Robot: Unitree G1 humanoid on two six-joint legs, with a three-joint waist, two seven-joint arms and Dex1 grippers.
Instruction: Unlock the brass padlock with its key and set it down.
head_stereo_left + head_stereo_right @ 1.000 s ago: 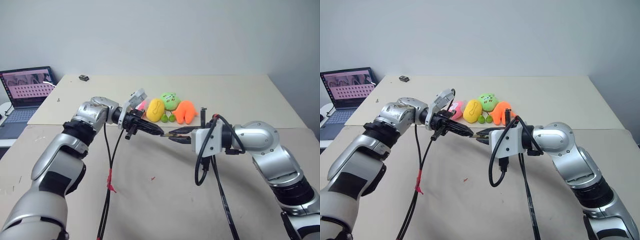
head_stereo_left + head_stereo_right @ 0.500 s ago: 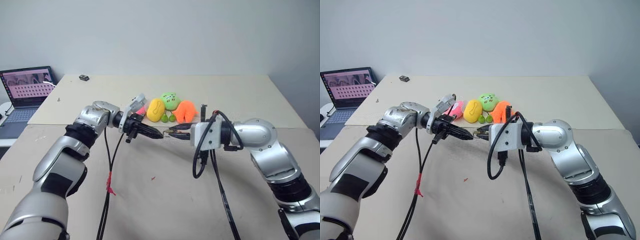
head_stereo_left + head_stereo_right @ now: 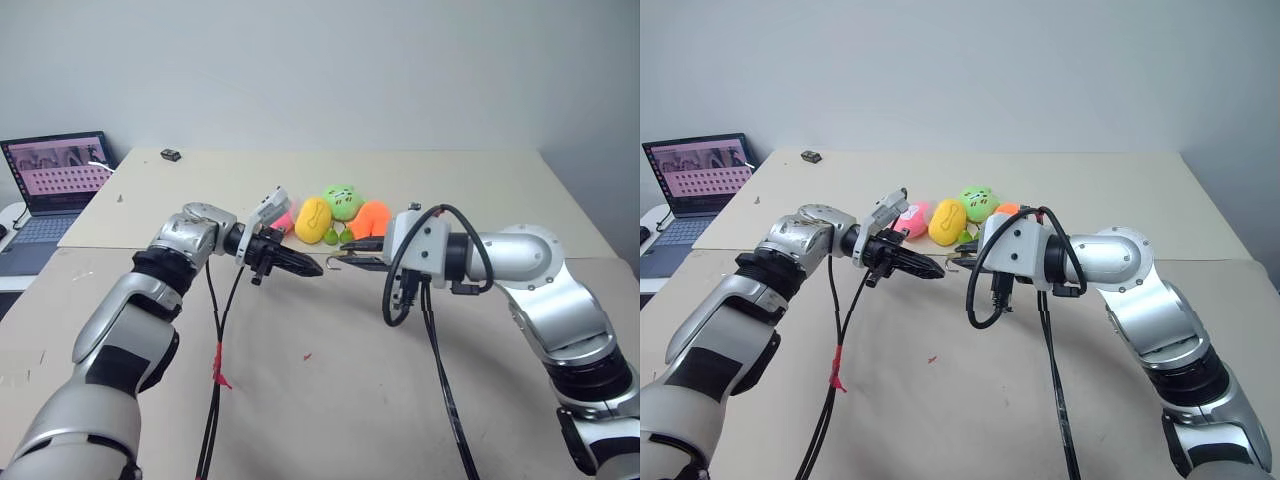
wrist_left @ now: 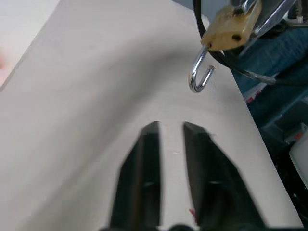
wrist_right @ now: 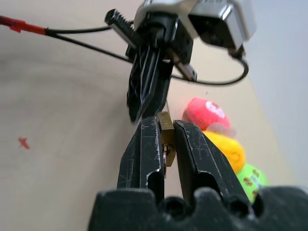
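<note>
Brass padlock [image 4: 226,31], shackle [image 4: 199,77] swung open, sits clamped in the right end effector [image 5: 166,144]; the left end effector [image 4: 168,132] hangs just beside it, fingers slightly apart, empty.

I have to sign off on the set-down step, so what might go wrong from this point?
The right gripper pinches the brass padlock by its small body, above the table; a slip could drop it. Its shackle hangs open and could snag the black cable looping under that wrist. The left gripper stands slightly open, empty, just off the lock; the key is still in the lock.
</note>
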